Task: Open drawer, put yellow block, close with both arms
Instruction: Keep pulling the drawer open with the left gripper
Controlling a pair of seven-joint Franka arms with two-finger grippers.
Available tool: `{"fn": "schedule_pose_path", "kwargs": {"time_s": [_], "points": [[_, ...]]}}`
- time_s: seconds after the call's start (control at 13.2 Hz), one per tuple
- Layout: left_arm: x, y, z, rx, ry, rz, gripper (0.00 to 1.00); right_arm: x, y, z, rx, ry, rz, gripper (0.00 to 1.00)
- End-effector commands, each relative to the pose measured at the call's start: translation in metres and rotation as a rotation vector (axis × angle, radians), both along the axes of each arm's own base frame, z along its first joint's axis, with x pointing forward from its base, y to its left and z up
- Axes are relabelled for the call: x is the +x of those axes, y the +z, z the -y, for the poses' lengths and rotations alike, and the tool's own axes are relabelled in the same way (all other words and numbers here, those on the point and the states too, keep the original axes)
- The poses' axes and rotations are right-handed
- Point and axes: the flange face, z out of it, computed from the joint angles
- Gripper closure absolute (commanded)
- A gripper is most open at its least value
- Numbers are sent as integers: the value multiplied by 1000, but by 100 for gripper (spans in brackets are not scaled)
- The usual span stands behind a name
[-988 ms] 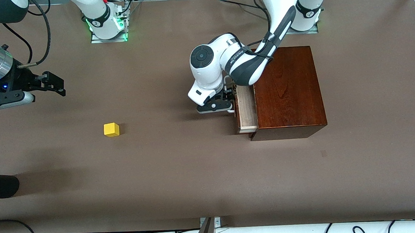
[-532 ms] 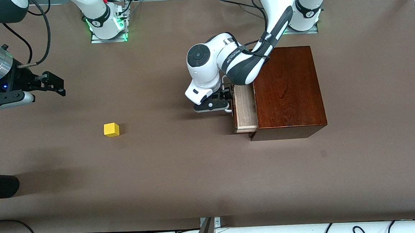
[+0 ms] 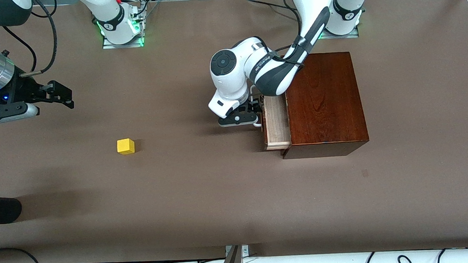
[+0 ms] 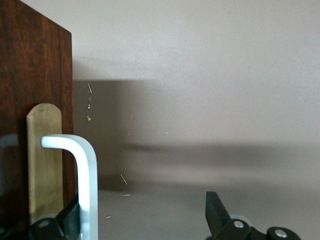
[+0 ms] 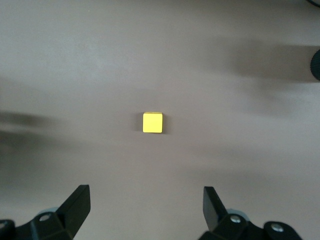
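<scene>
Left wrist view showed the left tool (image 4: 145,220) open astride the stiff handle (image 4: 82,175); the right tool (image 5: 145,207) gaped, waiting above the light block (image 5: 152,122).

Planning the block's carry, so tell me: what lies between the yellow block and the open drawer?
Only bare brown table between the yellow block and the drawer in the front view; the left gripper sits at the handle.
</scene>
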Motion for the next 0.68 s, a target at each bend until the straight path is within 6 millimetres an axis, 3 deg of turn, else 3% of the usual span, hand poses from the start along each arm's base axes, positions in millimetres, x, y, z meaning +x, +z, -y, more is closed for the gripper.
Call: {"fn": "schedule_pose_path", "kwargs": {"time_s": [0.0, 0.61], "points": [[-12, -31, 47, -184, 96, -37, 0, 3, 5, 2, -15, -13, 0, 0], [-15, -19, 38, -83, 45, -49, 0, 3, 5, 2, -15, -13, 0, 0]]}}
